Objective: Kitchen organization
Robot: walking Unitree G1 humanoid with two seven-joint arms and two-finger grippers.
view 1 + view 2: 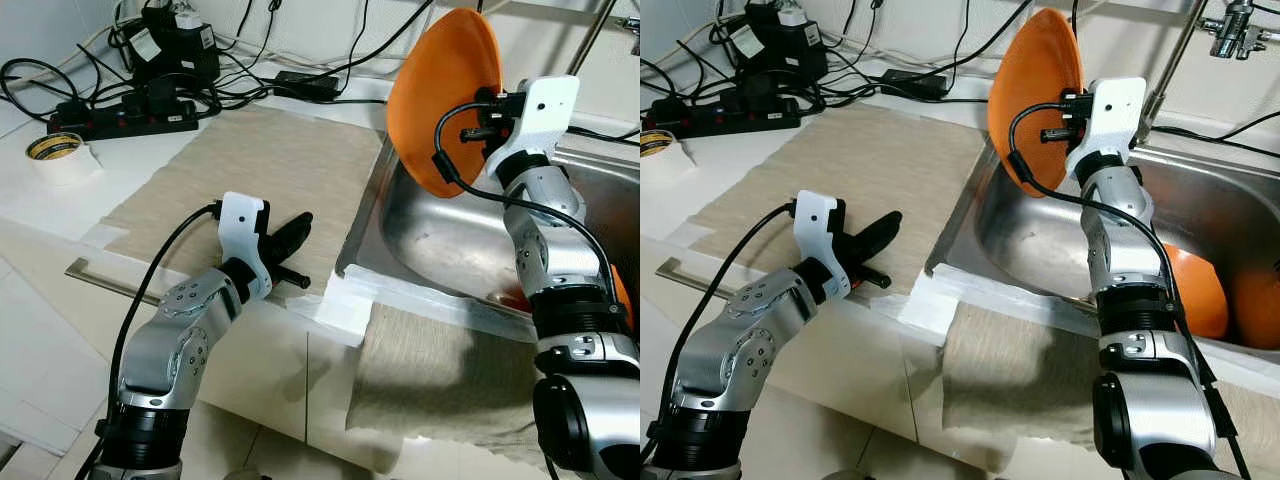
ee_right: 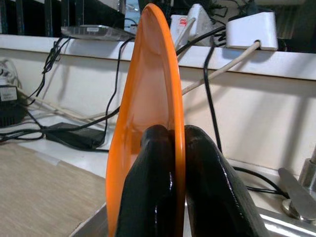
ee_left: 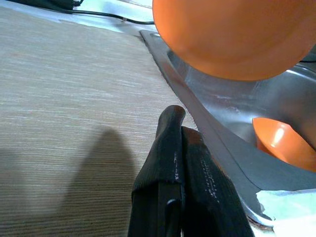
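Observation:
An orange plate (image 1: pixel 440 95) hangs on edge above the left rim of the steel sink (image 1: pixel 450 250), with my right gripper (image 2: pixel 174 143) shut on its rim. More orange dishes (image 1: pixel 1195 290) lie in the sink basin. My left gripper (image 1: pixel 290 235) hovers shut and empty above the beige mat (image 1: pixel 250 165), just left of the sink's edge. In the left wrist view the fingers (image 3: pixel 173 168) are together above the mat, the held plate (image 3: pixel 232 34) overhead and an orange dish (image 3: pixel 279 143) in the basin.
A power strip (image 1: pixel 130 115), adapters and tangled black cables crowd the back of the counter. A roll of tape (image 1: pixel 55 150) sits at the far left. A beige cloth (image 1: pixel 440 370) hangs over the counter front. The tap (image 1: pixel 1235 25) stands behind the sink.

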